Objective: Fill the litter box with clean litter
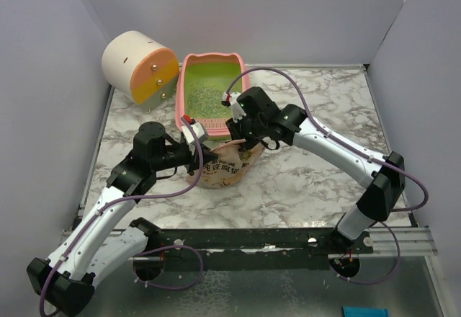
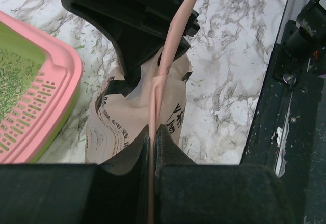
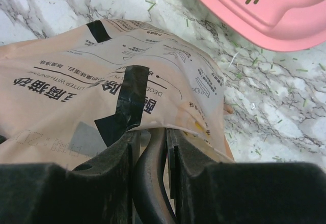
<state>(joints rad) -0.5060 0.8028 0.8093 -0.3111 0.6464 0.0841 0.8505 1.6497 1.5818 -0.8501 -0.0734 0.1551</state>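
Observation:
The pink litter box [image 1: 189, 108] stands at the back of the marble table with greenish clean litter [image 1: 205, 92] spread inside. In front of it stands a tan printed pouch [image 1: 223, 171]. My left gripper [image 2: 153, 128] is shut on the pouch's thin upper edge [image 2: 162, 76]. My right gripper [image 3: 152, 132] is shut on a dark gathered part of the pouch near its top. The left wrist view shows the box's slotted ledge [image 2: 35, 107] and litter [image 2: 12, 74] at left.
A cream-and-orange cylinder [image 1: 140, 66] stands left of the box. Loose green granules [image 3: 254, 76] lie scattered on the marble around the box's corner [image 3: 265, 15]. A black rail [image 1: 274, 241] runs along the near edge, and grey walls close in both sides.

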